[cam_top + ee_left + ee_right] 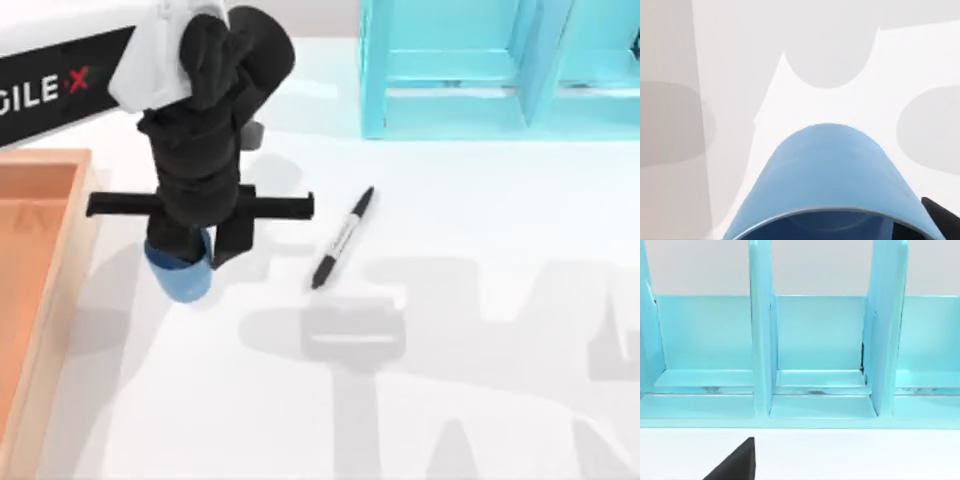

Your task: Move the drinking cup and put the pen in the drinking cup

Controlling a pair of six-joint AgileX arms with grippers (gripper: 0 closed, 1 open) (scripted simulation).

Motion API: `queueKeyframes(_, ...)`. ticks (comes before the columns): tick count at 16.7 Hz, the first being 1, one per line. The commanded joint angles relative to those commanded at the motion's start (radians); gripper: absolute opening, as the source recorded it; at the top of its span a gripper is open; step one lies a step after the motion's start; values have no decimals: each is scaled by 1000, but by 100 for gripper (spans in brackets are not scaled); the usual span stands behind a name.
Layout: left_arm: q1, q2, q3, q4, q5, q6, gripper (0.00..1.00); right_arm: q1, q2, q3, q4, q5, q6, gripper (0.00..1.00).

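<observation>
the drinking cup [182, 275] sits at the left of the surface [480, 400], mostly hidden under the left gripper [195, 258]; its blue wall pokes out below the black fingers. in the left wrist view the drinking cup [832, 187] shows its rim and a dark blue inside, with nothing visible in the part of the hollow that can be seen. a black finger tip [945, 217] lies right against the cup's rim there, so the fingers look closed on the cup's wall. the pen [342, 238] lies flat on the surface to the right of the cup, apart from it, slanted with one black end far-right and the other near-left.

an orange tray [40, 290] lies along the left edge, just beside the cup; its visible floor is bare. a turquoise shelf unit [480, 70] stands at the far right, and in the right wrist view the shelf unit [815, 340] shows upright dividers and bare compartments.

the surface is plain white, crossed by grey shadows of the arms.

the left arm [200, 120] reaches from the far left, pointing steeply down over the cup. the right gripper's black tip [735, 462] faces the shelf; i cannot tell how its fingers stand.
</observation>
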Motion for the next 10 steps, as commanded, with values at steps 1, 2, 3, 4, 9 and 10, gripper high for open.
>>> queueKeyframes(1,0,0,0,0,0,0,0,0,0,0,0,0,0,100)
queueKeyframes(2,0,0,0,0,0,0,0,0,0,0,0,0,0,100)
queueKeyframes(3,4,-1,2,-3,3,1,0,0,0,0,0,0,0,100)
queueKeyframes(4,6,0,-2,1,3,0,0,0,0,0,0,0,0,100)
queueKeyframes(9,19,26,-107,139,2,18,0,0,0,0,0,0,0,100)
queueKeyframes(10,21,31,-125,159,1,21,0,0,0,0,0,0,0,100)
